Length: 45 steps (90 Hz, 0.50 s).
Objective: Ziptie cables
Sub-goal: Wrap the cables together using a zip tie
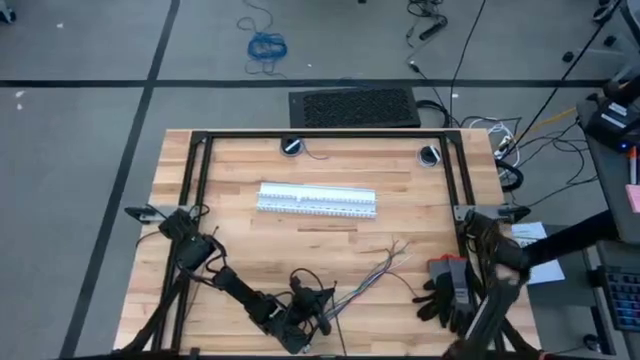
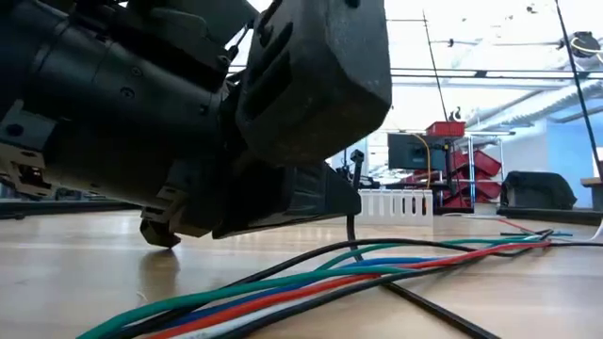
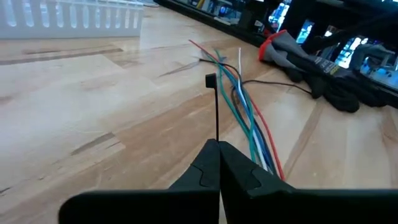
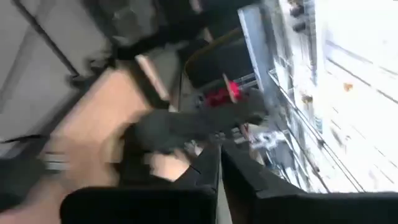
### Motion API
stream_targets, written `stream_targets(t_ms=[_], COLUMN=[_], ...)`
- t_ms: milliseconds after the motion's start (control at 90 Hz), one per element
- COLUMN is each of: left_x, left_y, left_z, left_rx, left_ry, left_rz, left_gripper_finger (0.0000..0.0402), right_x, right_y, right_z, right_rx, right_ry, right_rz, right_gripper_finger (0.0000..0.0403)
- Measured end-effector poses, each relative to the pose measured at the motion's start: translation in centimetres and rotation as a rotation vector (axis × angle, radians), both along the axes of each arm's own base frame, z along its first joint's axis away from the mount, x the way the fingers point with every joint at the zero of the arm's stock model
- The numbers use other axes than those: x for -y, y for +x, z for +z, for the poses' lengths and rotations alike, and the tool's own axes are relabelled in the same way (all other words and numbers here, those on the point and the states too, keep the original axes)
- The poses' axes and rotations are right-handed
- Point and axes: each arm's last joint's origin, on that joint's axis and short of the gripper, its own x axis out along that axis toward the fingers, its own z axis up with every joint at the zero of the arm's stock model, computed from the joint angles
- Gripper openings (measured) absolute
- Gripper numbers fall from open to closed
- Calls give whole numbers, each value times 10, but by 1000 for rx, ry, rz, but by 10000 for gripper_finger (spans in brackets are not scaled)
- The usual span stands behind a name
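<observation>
Pale butcher-block wood forms the table (image 1: 250, 250), framed by a black metal rail along its far edge and sides. Near the front edge, slightly left of centre, the left gripper (image 1: 322, 318) sits low over the wood with its two dark fingers (image 3: 202, 171) pressed together on a thin, dark, straight plastic ziptie (image 3: 217, 109), which stands up from the fingertips with its small square head at the top. Just right of that gripper lies the loose bundle of thin coloured cables (image 1: 375, 268), red, green, blue, white and black, fanning out toward the far right; its near end is hidden beneath the arm in the high view. The tail of the same ziptie runs under the bundle in the low view, though most of it is cut off. Two white slotted plastic strips (image 1: 317, 199) lie side by side at the table's centre, well apart from the bundle. At the right front, a black glove with a red and grey cuff (image 1: 447, 287) rests on the wood. The right gripper (image 4: 219, 163) is blurred and its fingers appear closed on nothing; the scene behind it is hard to make out.
</observation>
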Motion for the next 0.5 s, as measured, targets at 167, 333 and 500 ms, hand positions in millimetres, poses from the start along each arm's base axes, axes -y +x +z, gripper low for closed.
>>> stream_targets(t_ms=[167, 333, 500], left_x=[0, -2, -3], left_y=[0, 2, 2], left_z=[0, 0, 0], left_rx=[2, 2, 2], left_ry=[2, 2, 2], left_rz=[2, 8, 10], left_gripper_finger=[0, 0, 0], right_x=[21, 23, 29], right_y=[-25, -34, -39], right_z=[46, 15, 20], right_rx=[29, -72, -69], right_ry=[273, 364, 434], right_rz=[-14, -2, -29], right_gripper_finger=[13, 13, 13])
